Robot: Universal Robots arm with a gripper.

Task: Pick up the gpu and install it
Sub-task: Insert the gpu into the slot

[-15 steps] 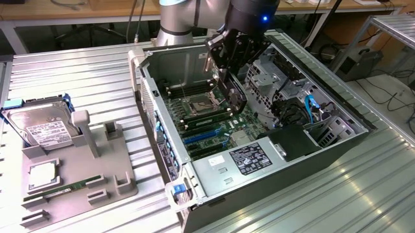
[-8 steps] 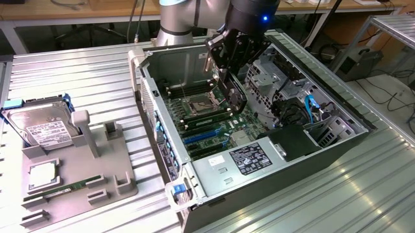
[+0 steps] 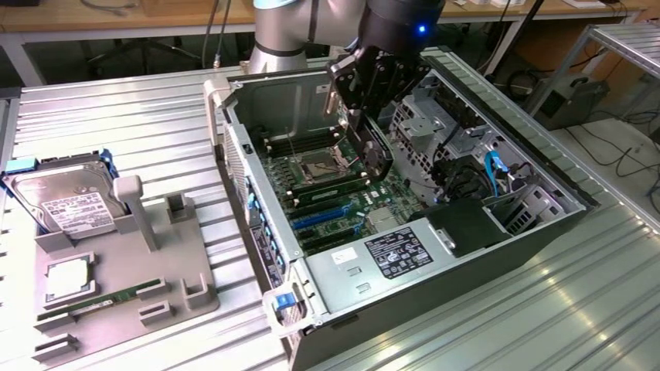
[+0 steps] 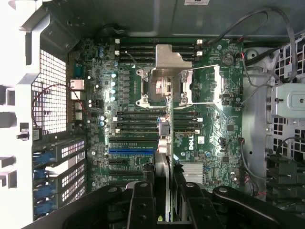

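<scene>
The arm is in the carrying part of the job. The gripper point(image 3: 356, 104) has the gpu point(image 3: 369, 147) off the surface and inside the open computer case point(image 3: 232, 147), and the card is not yet seated. The fingers point(image 4: 143, 200) pinch the gpu point(image 4: 162, 160) by its two flat faces, near its upper edge.

The card hangs above the motherboard point(image 3: 341, 197), close to the processor socket point(image 3: 314, 166) and clear of the blue expansion slots point(image 3: 309, 220). Its long axis runs roughly level above the board, across the line of the slots. A pale metal piece shows at one end, possibly the bracket.

Seating it would likely call for turning the card so its contact edge lies along a slot and its bracket faces the case's rear wall.
</scene>
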